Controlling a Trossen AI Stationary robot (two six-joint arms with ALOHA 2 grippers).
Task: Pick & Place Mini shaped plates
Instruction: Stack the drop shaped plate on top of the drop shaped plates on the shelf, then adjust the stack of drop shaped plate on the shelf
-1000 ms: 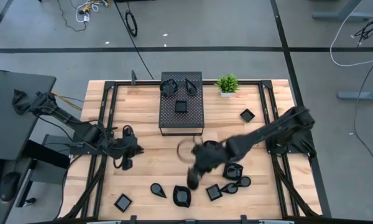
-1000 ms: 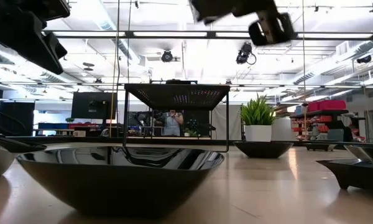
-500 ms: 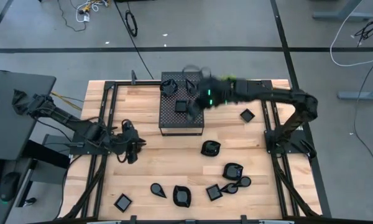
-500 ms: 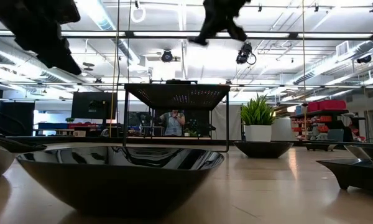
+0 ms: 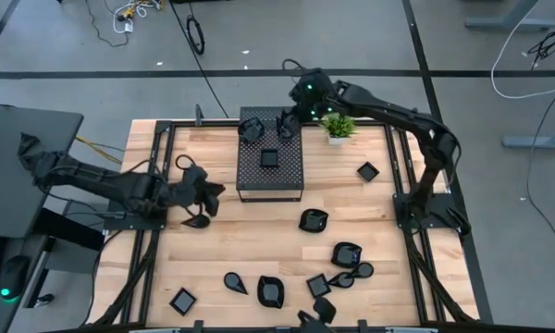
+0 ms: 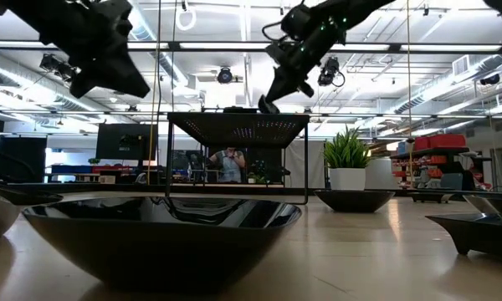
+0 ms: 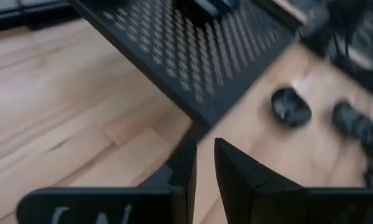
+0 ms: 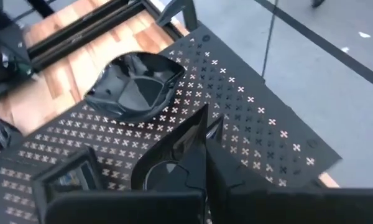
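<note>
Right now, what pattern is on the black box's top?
Small cross-shaped cutouts across the box top; clearest in the right wrist view.

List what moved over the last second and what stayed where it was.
The right gripper, shut on a glossy black teardrop plate, swung from the middle of the table up over the far end of the black perforated box. The left gripper, empty, shifted toward the box. The plates on the box, the green potted plant and the plates on the wooden table stayed put.

High view looks straight down, low view skims the tabletop; both share the perforated box (image 5: 270,154).
</note>
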